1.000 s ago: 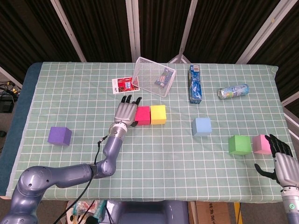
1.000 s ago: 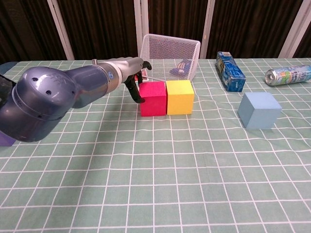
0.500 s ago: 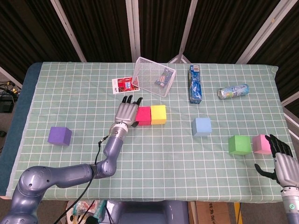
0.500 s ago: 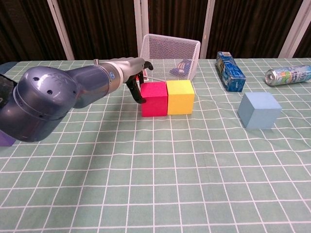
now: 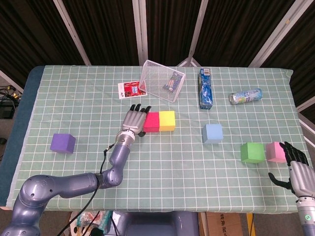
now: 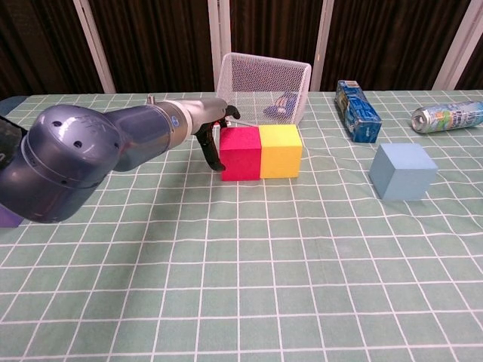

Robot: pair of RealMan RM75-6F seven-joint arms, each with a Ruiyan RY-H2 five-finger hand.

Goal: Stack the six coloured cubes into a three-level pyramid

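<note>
Since a second ago the left hand [image 5: 135, 119] has pushed slightly rightward, and the red cube [image 5: 151, 122] now sits flush against the yellow cube [image 5: 167, 121], the pair standing side by side near the middle of the table [image 5: 74, 98]. That hand rests against the red cube's left face with its fingers extended, gripping nothing; in the chest view a dark thumb [image 6: 212, 152] curls down beside the cube, and the big blue arm shell is left of the hand there. The right hand [image 5: 297, 169] hangs at the near right corner, fingers spread and empty, cut off by the frame's bottom edge and absent from the chest view. Just left of it lie the pink cube [image 5: 275, 152] and green cube [image 5: 252, 153], close together. The light blue cube [image 5: 213, 133] stands alone right of the pair, and the purple cube [image 5: 62, 143] sits far left, only a sliver showing in the chest view. Behind are a tilted wire basket [image 5: 162, 81], a blue box [image 5: 205, 88], a lying bottle [image 5: 245, 96] and a small card [image 5: 128, 90] whose print is unreadable.
</note>
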